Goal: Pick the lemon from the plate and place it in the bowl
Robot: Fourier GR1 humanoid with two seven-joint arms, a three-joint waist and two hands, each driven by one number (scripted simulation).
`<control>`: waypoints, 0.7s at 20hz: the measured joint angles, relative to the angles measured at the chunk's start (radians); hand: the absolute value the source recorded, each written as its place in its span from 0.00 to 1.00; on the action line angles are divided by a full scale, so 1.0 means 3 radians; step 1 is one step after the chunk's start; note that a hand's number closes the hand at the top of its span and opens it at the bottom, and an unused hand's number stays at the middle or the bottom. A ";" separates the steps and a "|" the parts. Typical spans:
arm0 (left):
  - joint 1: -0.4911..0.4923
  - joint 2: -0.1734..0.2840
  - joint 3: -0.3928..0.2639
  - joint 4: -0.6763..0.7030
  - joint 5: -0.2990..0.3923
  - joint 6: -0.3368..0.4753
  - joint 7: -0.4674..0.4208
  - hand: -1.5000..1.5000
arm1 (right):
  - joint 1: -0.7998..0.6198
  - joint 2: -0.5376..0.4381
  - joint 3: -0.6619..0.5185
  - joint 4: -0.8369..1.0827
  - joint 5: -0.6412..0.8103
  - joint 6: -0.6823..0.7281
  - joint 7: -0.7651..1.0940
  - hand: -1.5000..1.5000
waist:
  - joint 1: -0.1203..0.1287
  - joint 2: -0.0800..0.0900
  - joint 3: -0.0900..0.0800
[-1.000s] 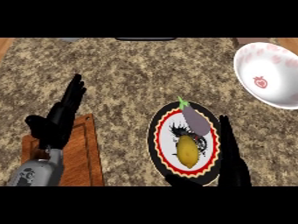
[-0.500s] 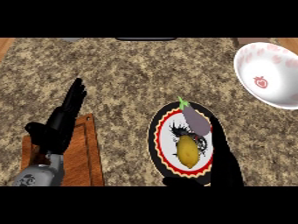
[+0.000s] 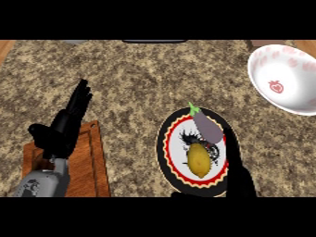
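Head view: lemon (image 3: 199, 160) lies on plate (image 3: 166, 152), low centre, just below eggplant (image 3: 208, 128) on same plate. Bowl (image 3: 287, 78) sits upper right, well apart from plate, nothing in it. Right hand (image 3: 237, 173) rises at plate's right rim, beside lemon, fingers straight, holding nothing. Left hand (image 3: 68, 122) rests at left over wooden board (image 3: 91, 162), fingers straight up, nothing held. Step judged: reach for lemon, grasp not yet made. Next move calls for right hand to shift left over lemon, curl round it clear of eggplant, then carry to bowl
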 measured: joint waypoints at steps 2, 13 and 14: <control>-0.0002 -0.0026 -0.0008 0.0003 -0.0041 0.0007 0.0009 0.50 | 0.0058 -0.0032 -0.0005 -0.0045 -0.0078 -0.0051 -0.0083 0.00 | -0.0001 -0.0001 0.0000; 0.0030 -0.0155 -0.0017 -0.0022 -0.0172 0.0010 0.0053 0.50 | 0.0159 -0.0011 -0.0023 0.0402 -0.0602 -0.0507 -0.0622 0.00 | 0.0003 0.0000 0.0000; 0.0016 -0.0144 0.0017 0.0031 -0.0162 -0.0022 -0.0002 0.50 | 0.0123 -0.0003 -0.0067 0.0453 -0.0662 -0.0513 -0.0663 0.00 | 0.0002 0.0000 0.0000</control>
